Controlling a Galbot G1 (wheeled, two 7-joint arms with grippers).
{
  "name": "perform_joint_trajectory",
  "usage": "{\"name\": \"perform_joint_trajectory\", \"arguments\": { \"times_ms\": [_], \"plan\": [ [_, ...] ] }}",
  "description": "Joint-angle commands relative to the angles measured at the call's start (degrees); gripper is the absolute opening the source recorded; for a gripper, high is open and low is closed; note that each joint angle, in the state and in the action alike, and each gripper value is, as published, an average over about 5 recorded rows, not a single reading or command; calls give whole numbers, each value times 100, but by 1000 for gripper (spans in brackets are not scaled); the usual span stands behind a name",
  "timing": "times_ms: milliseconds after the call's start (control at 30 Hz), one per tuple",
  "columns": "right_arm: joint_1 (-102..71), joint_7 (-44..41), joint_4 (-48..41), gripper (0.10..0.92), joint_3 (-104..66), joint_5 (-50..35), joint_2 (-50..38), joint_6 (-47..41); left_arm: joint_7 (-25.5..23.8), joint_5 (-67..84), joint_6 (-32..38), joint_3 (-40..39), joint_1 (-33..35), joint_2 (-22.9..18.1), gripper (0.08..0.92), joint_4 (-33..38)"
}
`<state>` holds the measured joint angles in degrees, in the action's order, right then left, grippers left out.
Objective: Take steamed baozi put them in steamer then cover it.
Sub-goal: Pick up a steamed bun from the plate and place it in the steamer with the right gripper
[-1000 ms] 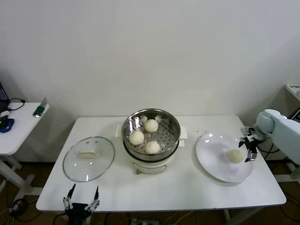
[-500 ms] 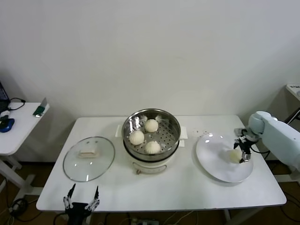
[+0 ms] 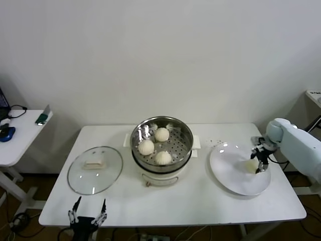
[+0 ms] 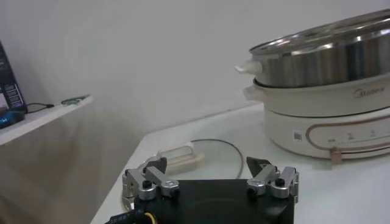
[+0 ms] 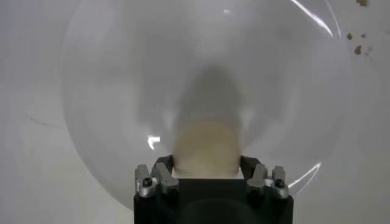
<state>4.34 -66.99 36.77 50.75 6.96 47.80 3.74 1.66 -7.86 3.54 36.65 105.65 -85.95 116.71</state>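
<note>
The right gripper (image 3: 259,161) is clamping its jaws around the last cream-white round baozi (image 3: 251,164) on the flat white plate (image 3: 230,178). Three more buns are sitting inside the shiny steel steamer (image 3: 161,131), the round clear glass lid (image 3: 95,169) is lying on the table to the steamer's left, and the left gripper (image 3: 87,215) is hanging open-jawed at the table's near edge.

A plain white wall (image 3: 165,55) backs the white bench (image 3: 165,201); a smaller side table (image 3: 20,138) stands left
</note>
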Motion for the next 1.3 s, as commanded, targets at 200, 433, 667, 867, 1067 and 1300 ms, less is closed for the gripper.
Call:
{"name": "perform_joint_trajectory", "arguments": {
  "times_ms": [200,433,667,867,1067,1300],
  "plan": [
    [2144,33,919,704,2090,-2209,42,-723,-9,-43,-6,-110,-45,50,823,27],
    [3628,212,1488,706,3436,-3799,534,-1204,-20,-68,10,-223,-93,121,823,24],
    [4428,431,1976,712,4195,-5047,1194,-1629,-27,-43,42,-294,-103,210,823,36],
    [4576,727,2398,712,4573,-5775,1739,-1897,-28,4,85,-309,-105,274,823,-11],
    [4375,973,2609,712,4673,-5951,2253,-2047,-23,83,127,-300,-69,301,823,-36],
    [3921,1099,2437,712,4668,-5784,2595,-2102,-18,161,134,-268,-70,288,823,-18]
  ]
}}
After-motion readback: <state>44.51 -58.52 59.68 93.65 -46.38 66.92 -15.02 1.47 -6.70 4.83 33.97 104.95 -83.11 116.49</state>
